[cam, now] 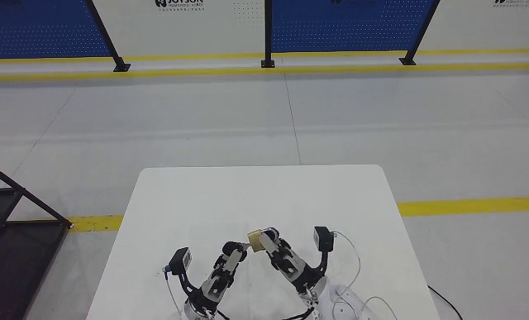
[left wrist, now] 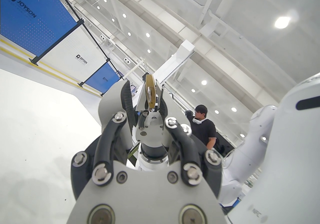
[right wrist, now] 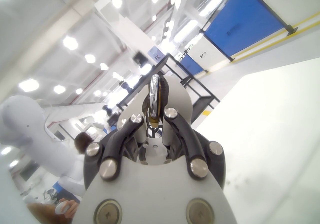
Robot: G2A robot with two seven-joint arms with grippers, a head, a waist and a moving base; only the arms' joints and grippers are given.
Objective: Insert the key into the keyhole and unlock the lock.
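Note:
A brass padlock [cam: 255, 240] hangs above the white table [cam: 248, 196] near its front edge, between both arms' fingertips. My right gripper [cam: 269, 244] is shut on it. In the right wrist view the chrome shackle [right wrist: 155, 95] stands up between the fingers, with the brass body [right wrist: 153, 122] below it, nearer the palm. My left gripper [left wrist: 143, 96] faces the lock from the other side. Its ribbed fingers [left wrist: 125, 100] are spread apart, and the padlock [left wrist: 150, 92] shows edge-on between them with a silver round face on its end.
White cables [cam: 355, 291] lie at the table's front right corner. A black rack [cam: 21, 229] stands off the table's left side. The far half of the tabletop is bare white surface.

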